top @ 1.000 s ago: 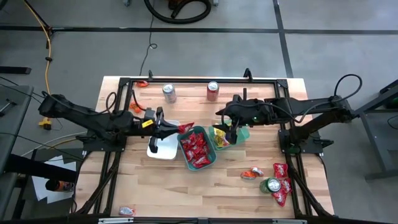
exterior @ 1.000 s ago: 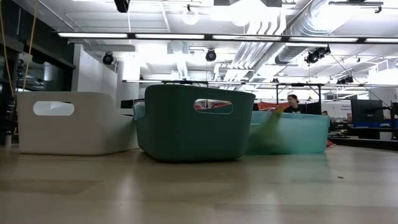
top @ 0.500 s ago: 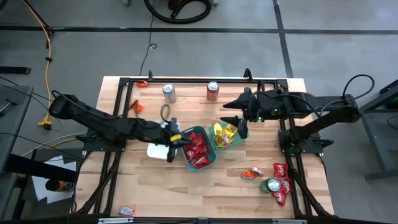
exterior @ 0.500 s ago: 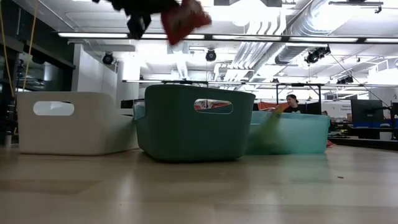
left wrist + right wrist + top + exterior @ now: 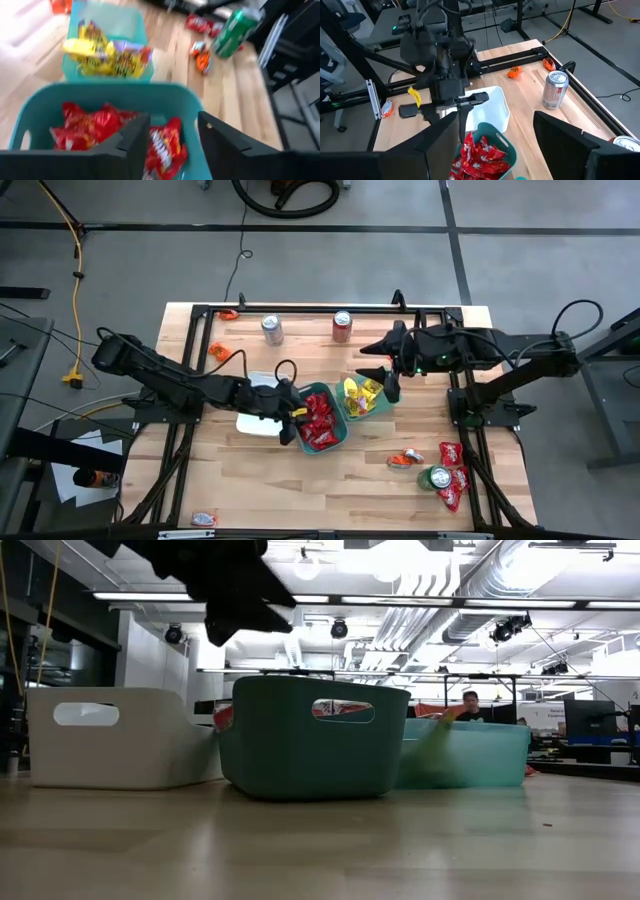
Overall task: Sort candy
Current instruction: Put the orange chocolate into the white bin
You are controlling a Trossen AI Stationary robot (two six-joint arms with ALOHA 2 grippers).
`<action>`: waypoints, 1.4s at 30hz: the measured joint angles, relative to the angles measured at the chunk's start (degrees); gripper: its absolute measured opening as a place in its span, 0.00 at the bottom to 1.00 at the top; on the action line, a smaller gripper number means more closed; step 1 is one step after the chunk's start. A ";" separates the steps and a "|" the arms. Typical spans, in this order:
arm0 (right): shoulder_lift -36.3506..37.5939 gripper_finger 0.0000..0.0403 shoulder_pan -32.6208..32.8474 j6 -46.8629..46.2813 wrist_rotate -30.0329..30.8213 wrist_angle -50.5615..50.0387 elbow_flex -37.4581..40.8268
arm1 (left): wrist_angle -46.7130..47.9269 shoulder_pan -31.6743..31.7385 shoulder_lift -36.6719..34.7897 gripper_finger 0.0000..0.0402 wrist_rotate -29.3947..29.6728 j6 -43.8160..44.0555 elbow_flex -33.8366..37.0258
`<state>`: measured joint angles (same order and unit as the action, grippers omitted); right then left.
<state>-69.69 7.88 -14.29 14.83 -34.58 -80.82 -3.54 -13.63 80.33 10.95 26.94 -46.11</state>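
Observation:
Red candy packets (image 5: 318,418) fill a dark teal bin (image 5: 343,433), and yellow ones (image 5: 356,394) lie in a lighter teal bin (image 5: 372,409) beside it. My left gripper (image 5: 293,420) hangs open over the dark bin's near-left end, tipped downward. In the left wrist view its fingers (image 5: 132,137) stand apart above a red packet (image 5: 165,150) lying on the heap. My right gripper (image 5: 390,385) is open above the lighter bin, with nothing between its fingers (image 5: 440,145). Loose red candy (image 5: 452,470) and an orange packet (image 5: 405,459) lie at the near right.
A white tray (image 5: 258,423) rests left of the dark bin. A silver can (image 5: 271,329) and a red can (image 5: 342,326) stand at the far edge, a green can (image 5: 434,478) at the near right. One orange-and-white packet (image 5: 204,520) sits at the near-left corner.
My left gripper has come down and toward the table's near-right, from over the white tray to over the dark teal bin. It has tipped downward, opened and let go of the red packet it carried. My right gripper drew back slightly toward the right edge.

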 joint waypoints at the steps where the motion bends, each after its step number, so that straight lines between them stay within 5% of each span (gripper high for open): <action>1: 0.00 0.63 0.00 0.15 0.00 -0.36 0.00 | -0.53 0.19 -0.53 0.41 -0.24 0.00 0.00; 14: -0.04 0.63 0.00 0.27 0.00 -0.13 -0.02 | 0.12 1.79 -19.07 0.49 3.93 -3.57 -0.40; 22: -0.04 0.63 0.00 -8.83 -0.63 -0.66 -0.02 | 0.15 1.62 -23.40 0.49 5.06 -6.73 -0.40; 31: -5.39 0.63 6.83 -24.30 -11.15 -21.40 -0.11 | 0.32 1.99 -22.49 0.49 9.58 -7.15 -0.37; 42: -21.20 0.63 16.89 -29.65 -21.34 -41.51 4.73 | 0.58 2.41 -22.49 0.49 9.65 -6.05 -0.37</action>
<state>-90.90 24.76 -43.94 -6.51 -76.09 -76.09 -2.96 -11.22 57.84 20.60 20.88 -46.48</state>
